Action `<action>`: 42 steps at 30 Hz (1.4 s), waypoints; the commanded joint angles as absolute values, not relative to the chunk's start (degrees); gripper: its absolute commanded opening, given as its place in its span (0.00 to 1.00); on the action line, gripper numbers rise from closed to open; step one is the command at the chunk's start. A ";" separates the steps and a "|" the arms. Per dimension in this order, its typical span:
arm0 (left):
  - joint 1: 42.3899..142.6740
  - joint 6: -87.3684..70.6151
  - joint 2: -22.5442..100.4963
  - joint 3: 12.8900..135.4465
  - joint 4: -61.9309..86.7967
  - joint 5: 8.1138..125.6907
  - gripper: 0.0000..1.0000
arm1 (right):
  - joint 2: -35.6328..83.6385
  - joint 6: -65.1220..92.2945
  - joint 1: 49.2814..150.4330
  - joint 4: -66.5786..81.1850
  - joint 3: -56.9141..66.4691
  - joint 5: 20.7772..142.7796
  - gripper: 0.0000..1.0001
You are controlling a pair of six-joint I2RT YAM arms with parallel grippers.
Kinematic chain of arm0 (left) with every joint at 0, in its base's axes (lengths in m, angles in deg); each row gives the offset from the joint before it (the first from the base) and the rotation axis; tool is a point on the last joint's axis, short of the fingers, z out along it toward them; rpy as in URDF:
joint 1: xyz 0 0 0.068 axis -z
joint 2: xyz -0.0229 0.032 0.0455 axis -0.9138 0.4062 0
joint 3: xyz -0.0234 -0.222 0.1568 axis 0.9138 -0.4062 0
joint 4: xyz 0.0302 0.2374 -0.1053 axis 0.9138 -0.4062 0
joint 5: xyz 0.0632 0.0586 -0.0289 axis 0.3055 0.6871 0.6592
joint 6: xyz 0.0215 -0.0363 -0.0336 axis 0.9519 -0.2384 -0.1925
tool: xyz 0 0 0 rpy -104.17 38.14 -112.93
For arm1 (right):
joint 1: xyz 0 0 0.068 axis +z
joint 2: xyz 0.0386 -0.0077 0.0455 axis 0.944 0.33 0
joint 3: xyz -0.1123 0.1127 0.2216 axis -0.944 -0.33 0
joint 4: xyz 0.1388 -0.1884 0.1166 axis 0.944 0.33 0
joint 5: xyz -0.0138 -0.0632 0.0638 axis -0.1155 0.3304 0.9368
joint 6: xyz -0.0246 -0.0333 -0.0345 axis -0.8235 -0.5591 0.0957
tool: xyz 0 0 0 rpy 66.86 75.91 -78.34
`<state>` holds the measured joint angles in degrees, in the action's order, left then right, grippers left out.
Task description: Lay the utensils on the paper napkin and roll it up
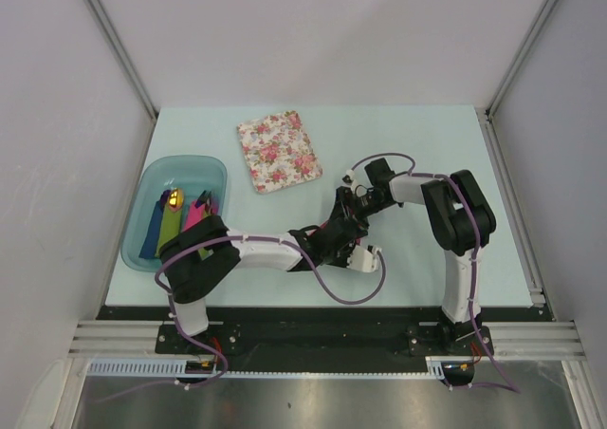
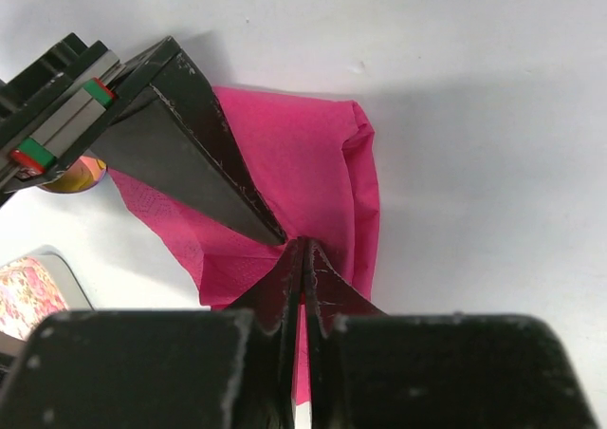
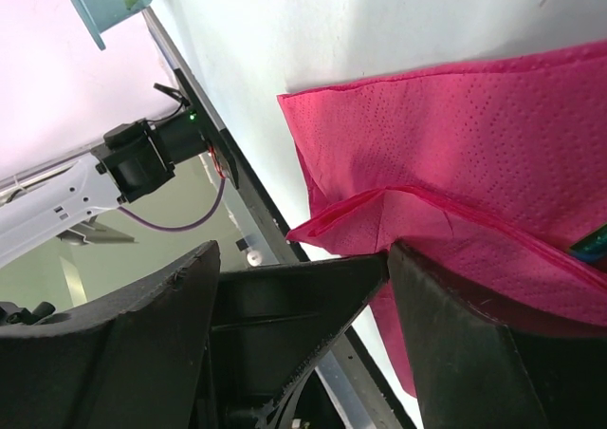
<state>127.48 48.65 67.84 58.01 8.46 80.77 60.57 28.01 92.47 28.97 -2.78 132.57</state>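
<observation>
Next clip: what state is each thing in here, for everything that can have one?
paper napkin: partly folded over, not yet rolled up
left gripper: jaws shut on the paper napkin's edge
right gripper: jaws open, at the paper napkin's fold
spoon: only its bowl shows, past the napkin's edge
floral napkin: lying flat on the table
bin: holding rolled napkins
rolled napkins: rolled, lying in the bin

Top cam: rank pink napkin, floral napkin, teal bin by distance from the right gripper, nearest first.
1. pink napkin: at the right gripper, under its fingertips.
2. floral napkin: farther back, to its left.
3. teal bin: far left side.
</observation>
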 commanded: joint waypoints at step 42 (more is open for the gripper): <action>118.44 36.98 56.06 54.64 7.26 64.55 0.13 | 61.57 24.53 91.38 29.03 0.42 116.50 0.12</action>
<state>123.57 45.83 64.69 54.86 10.25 73.05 60.59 25.99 90.26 29.91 -0.75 118.96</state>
